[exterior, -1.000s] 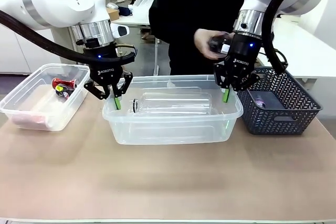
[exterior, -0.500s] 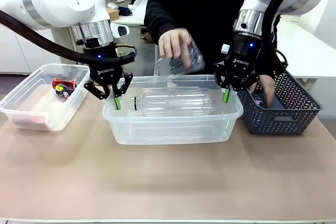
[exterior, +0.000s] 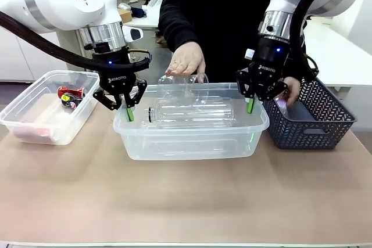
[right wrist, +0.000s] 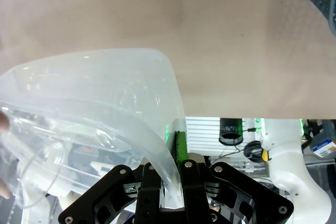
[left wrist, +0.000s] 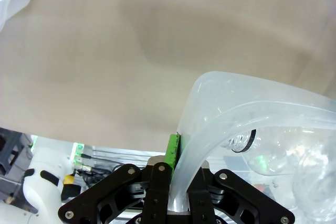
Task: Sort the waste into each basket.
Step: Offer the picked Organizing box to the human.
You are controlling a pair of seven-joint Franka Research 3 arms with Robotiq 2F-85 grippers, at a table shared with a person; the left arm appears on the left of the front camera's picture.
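**Tools grip the middle tub (exterior: 192, 143)**

Front: left tool (exterior: 127, 108) and right tool (exterior: 251, 104) pinch its end rims. A clear bottle (exterior: 192, 114) lies inside. A person's hand (exterior: 186, 59) holds a second bottle (exterior: 185, 87) just above. Left of it is a side tub (exterior: 58, 75) with a red can (exterior: 68, 92); right, a dark basket (exterior: 325, 129).
Left wrist: rim clamped between fingers (left wrist: 157, 192).
Right wrist: likewise.

The desk (exterior: 186, 201) is light brown. The middle tub (exterior: 192, 144) and left tub (exterior: 26, 121) are see-through. The cans (exterior: 70, 94) are red and black. The basket (exterior: 325, 125) is dark blue-grey with a criss-cross pattern. The left pincer (exterior: 129, 113) and right pincer (exterior: 250, 107) are black with green pads.
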